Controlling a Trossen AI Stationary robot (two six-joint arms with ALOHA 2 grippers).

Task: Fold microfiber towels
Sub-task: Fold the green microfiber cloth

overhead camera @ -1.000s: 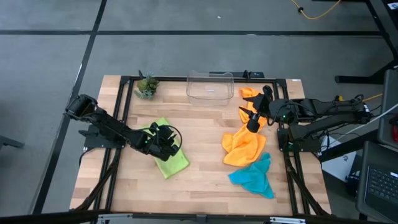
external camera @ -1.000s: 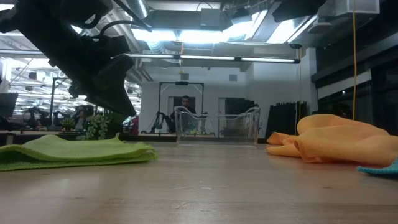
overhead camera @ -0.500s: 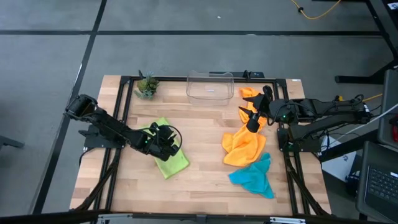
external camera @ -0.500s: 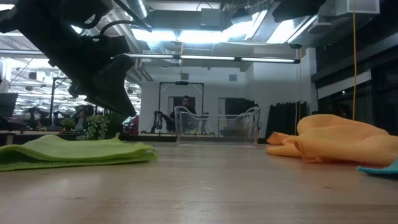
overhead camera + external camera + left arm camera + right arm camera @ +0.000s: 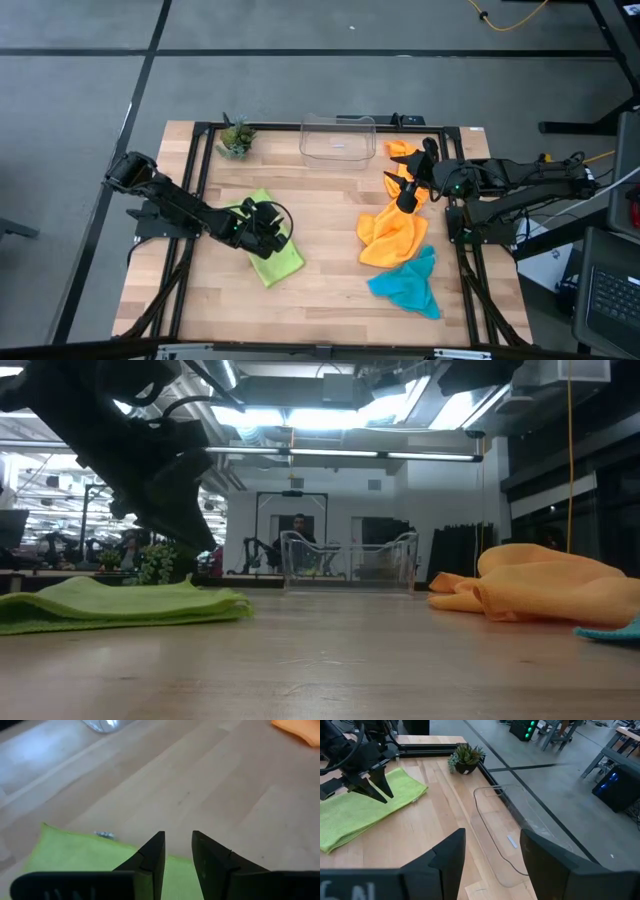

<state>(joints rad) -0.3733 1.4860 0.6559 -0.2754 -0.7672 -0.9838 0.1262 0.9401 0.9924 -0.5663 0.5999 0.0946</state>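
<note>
A: Anything changed on the lime green towel (image 5: 272,256)?

B: Nothing; it lies folded flat, left of centre on the tabletop (image 5: 330,290), as a second ago. The left gripper (image 5: 272,238) moves a little over it, jaws slightly apart, empty.

A: And the right gripper (image 5: 408,197)?

B: Jaws half open, empty, idle above the crumpled orange towels (image 5: 392,238). Those and the teal towel (image 5: 408,285) remain unfolded.

We compare low view frames: left gripper (image 5: 165,485) reads slightly shifted above lime green towel (image 5: 120,603); dark silhouette edge sits a touch differently against ceiling lights. We cannot tell direction with confidence. High view gives us no visible shift of left gripper (image 5: 268,229) over lime green towel (image 5: 270,255). We find no other change: no cloth moved, no fold altered.
</note>
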